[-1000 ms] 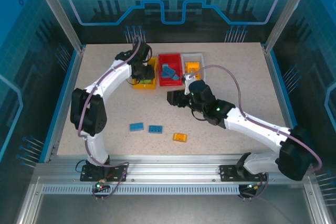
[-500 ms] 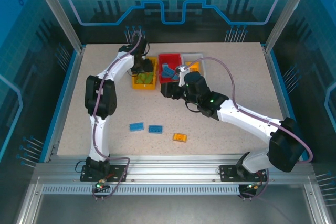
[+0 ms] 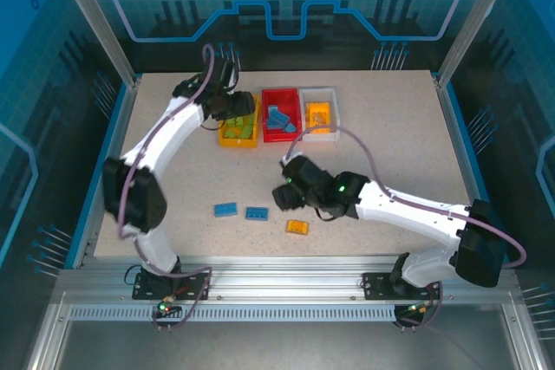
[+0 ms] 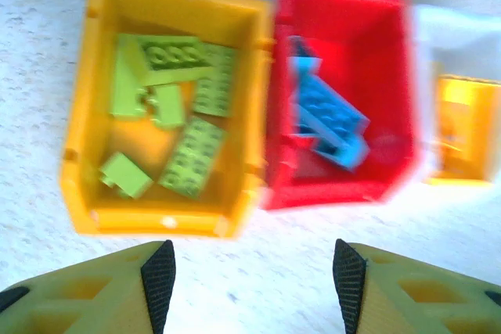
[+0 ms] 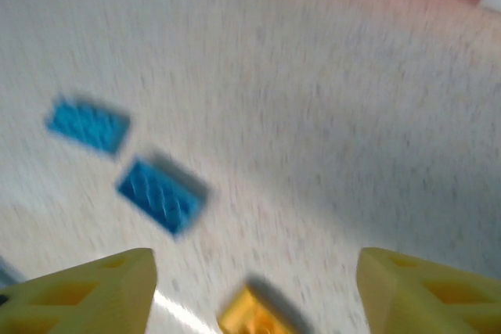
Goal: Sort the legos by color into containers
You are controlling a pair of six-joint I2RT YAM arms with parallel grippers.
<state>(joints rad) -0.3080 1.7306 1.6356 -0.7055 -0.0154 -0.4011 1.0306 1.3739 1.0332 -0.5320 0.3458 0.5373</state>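
Observation:
Three bins stand in a row at the back: yellow bin [image 3: 240, 134] holding several green legos [image 4: 192, 154], red bin [image 3: 281, 132] holding blue legos [image 4: 325, 119], white bin [image 3: 319, 93] holding orange legos [image 4: 454, 127]. Two blue legos [image 3: 225, 210] [image 3: 257, 213] and an orange lego [image 3: 297, 227] lie loose near the table's front. My left gripper [image 4: 252, 275] hovers open and empty just in front of the yellow and red bins. My right gripper [image 5: 254, 271] hangs open and empty above the loose bricks, with the orange lego [image 5: 254, 314] between its fingers' line and a blue lego [image 5: 162, 193] to the left.
The speckled table [image 3: 390, 145] has raised blue edges and metal frame posts at its corners. The right arm's long white link [image 3: 408, 210] stretches across the front right.
My right gripper swung away from the bins toward the front, now over the loose bricks. My left arm shifted left, its gripper still by the yellow bin.

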